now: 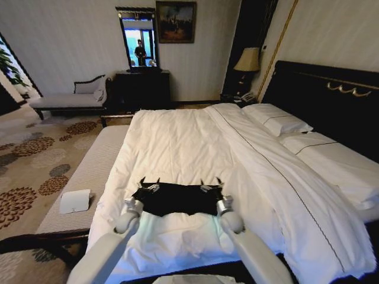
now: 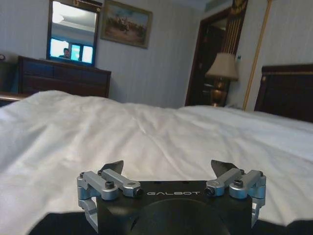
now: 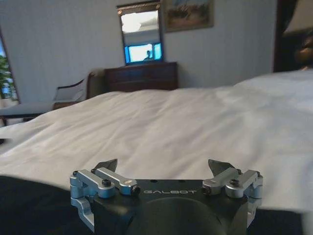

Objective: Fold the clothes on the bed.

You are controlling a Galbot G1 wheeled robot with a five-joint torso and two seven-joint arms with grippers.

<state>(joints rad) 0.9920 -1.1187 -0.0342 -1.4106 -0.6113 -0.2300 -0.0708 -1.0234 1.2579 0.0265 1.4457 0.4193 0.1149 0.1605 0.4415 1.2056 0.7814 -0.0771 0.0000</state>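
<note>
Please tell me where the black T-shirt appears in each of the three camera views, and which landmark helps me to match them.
Head view: black T-shirt lies on the bed's near side, between both tools.
Left wrist view: dark strip along the lower edge.
Right wrist view: dark patch at lower left.
Shared landmark: the mirror.

The head camera looks across the bed (image 1: 177, 142) from its side toward a far dresser (image 1: 142, 89). Both wrist cameras sit low, just above the duvet, facing the same way. All three share the white bedding and the mirror (image 2: 73, 32).
</note>
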